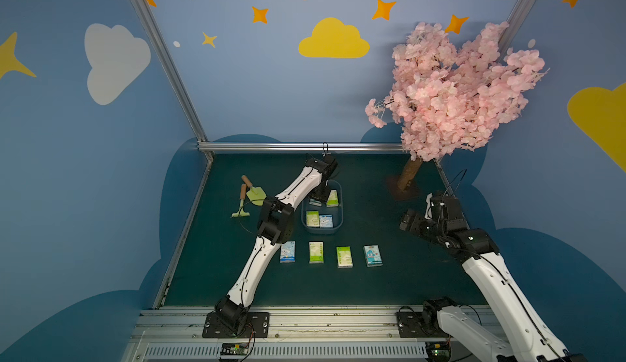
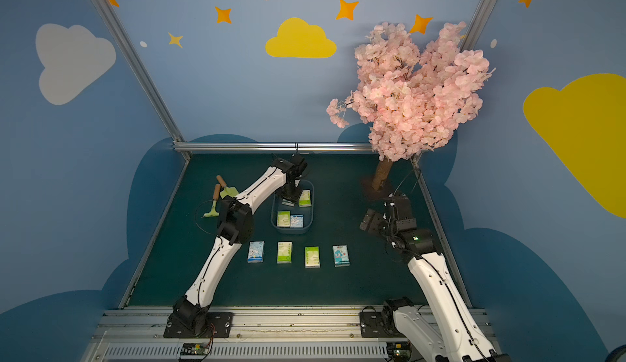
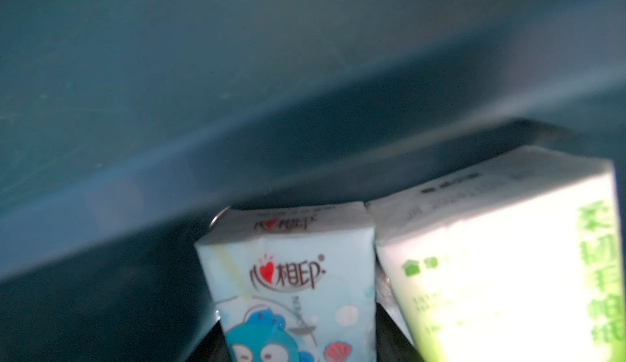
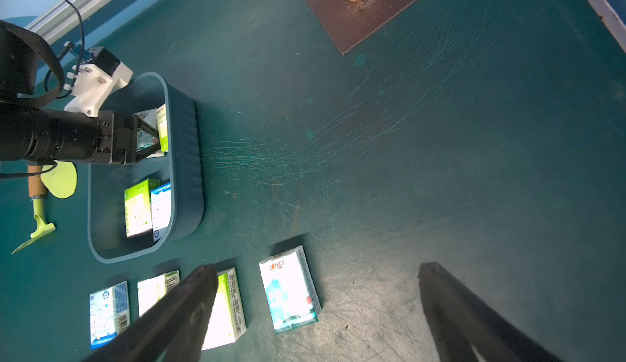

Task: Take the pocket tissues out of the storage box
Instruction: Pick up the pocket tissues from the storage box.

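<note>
Tissues [image 2: 284, 252] lay in two groups. Nearest the arm bases, four sat flat in a line on the mat [image 1: 389, 292], already out. A little farther, off to the right, the right gripper [image 4: 315, 270] hung over bare mat, spread wide and empty, well apart from the box [image 1: 321, 231].

Four packs were in the box: a pair [image 1: 312, 218] side by side at its near end, then the blue pack [image 3: 288, 275] and green pack [image 3: 491, 258] just beside each other at its far end.

The left gripper [image 4: 154, 139] pointed straight down into that far end, on the blue pack. That pack lay directly beneath it, so we judged the left arm far the nearer. Its long axis seemed to run along the box's length, like the green pack's.

Both top views hid nearly all of the blue pack behind the gripper body. The left wrist view showed its printed face and the box wall beyond, with a dark finger partly showing on each side of the pack. The right wrist view showed the dark fingers down inside the box with the blue pack at them. We could not tell whether they were pressing it.
</note>
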### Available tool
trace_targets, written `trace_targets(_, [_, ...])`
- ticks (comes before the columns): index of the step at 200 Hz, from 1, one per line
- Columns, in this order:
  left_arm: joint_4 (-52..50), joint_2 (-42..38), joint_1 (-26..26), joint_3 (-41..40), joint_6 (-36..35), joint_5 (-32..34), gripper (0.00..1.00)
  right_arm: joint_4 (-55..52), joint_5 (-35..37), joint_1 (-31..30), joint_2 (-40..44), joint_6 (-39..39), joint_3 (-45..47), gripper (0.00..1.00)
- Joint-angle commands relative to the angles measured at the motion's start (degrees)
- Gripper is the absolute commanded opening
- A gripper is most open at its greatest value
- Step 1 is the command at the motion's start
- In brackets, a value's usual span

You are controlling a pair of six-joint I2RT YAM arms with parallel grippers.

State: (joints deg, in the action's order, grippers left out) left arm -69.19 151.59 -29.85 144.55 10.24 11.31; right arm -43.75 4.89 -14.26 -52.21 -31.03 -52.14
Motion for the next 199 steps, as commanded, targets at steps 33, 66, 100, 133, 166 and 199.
trace_targets(33, [-4.06, -6.26, -0.20, 0.39, 0.99, -1.64, 0.55, 1.28, -0.60, 0.38, -0.44, 0.31, 0.28, 0.98])
trace_targets(66, [-4.44, -10.46, -0.37, -1.69, 3.14, -2.56, 0.53, 1.71, -1.09, 0.47, -0.79, 0.43, 0.27, 0.98])
trace_targets(100, [-4.46, -15.96, -0.76, -6.02, 5.08, -3.79, 0.51, 2.35, -1.80, 0.59, -1.41, 0.62, 0.20, 0.98])
trace_targets(133, [-4.38, -22.27, -1.51, -11.55, 5.92, -4.02, 0.51, 3.13, -2.58, 0.59, -2.10, 0.70, 0.28, 0.98])
trace_targets(166, [-2.44, -31.44, -2.31, -22.16, 7.41, -3.64, 0.51, 4.00, -3.21, 0.66, -3.06, 0.77, 0.46, 0.98])
trace_targets(199, [1.00, -43.43, -2.57, -37.40, 10.32, -4.15, 0.50, 4.84, -3.48, 0.68, -3.90, 0.95, 0.77, 0.98])
